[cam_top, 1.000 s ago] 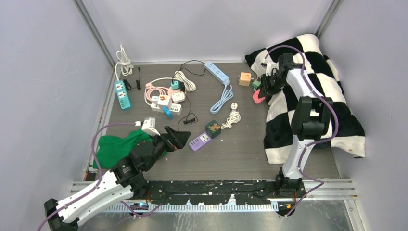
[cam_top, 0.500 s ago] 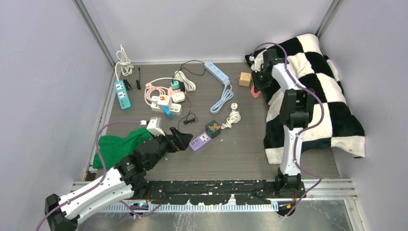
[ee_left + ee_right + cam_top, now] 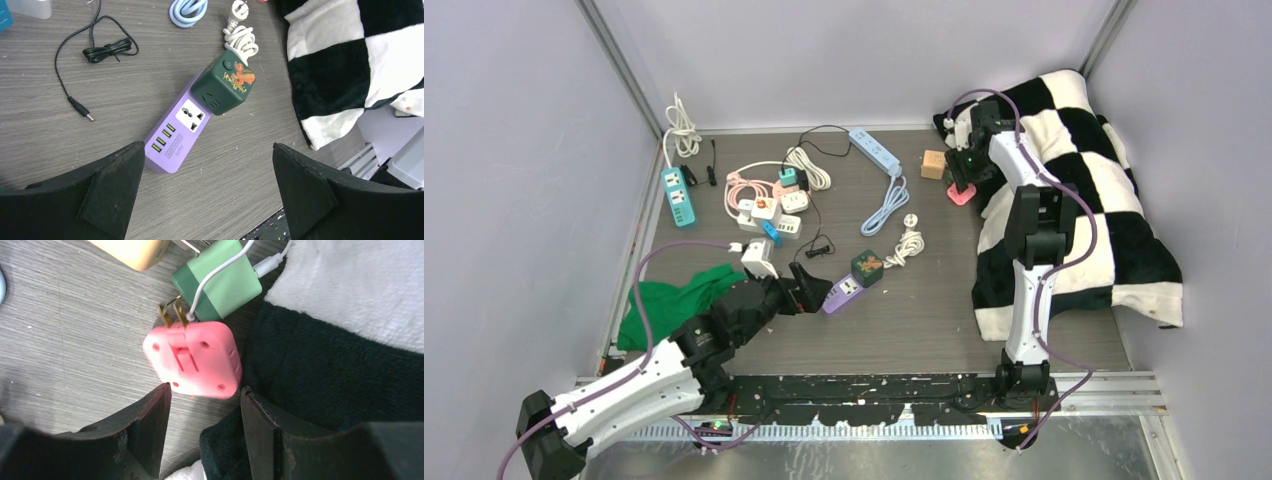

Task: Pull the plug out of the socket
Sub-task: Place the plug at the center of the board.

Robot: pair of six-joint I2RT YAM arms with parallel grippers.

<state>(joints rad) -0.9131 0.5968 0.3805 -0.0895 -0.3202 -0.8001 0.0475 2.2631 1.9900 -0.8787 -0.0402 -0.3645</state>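
Two arms, top view: left gripper (image 3: pixel 817 291) has advanced to the purple power strip (image 3: pixel 842 292), jaws spread wide; right gripper (image 3: pixel 964 182) has released the pink adapter (image 3: pixel 961 196).
Left wrist: green cube plug (image 3: pixel 223 82) sits in the purple power strip; print unreadable.
Right wrist: pink adapter lies loose just past parted fingertips.

Left hand (image 3: pixel 809 291) closer to the purple power strip (image 3: pixel 172 137); right hand (image 3: pixel 206 410), jaws wider, over the pink plug (image 3: pixel 195 357).

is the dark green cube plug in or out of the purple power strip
In. The dark green cube sits flush against the purple power strip at its far end, with no prongs showing between them.
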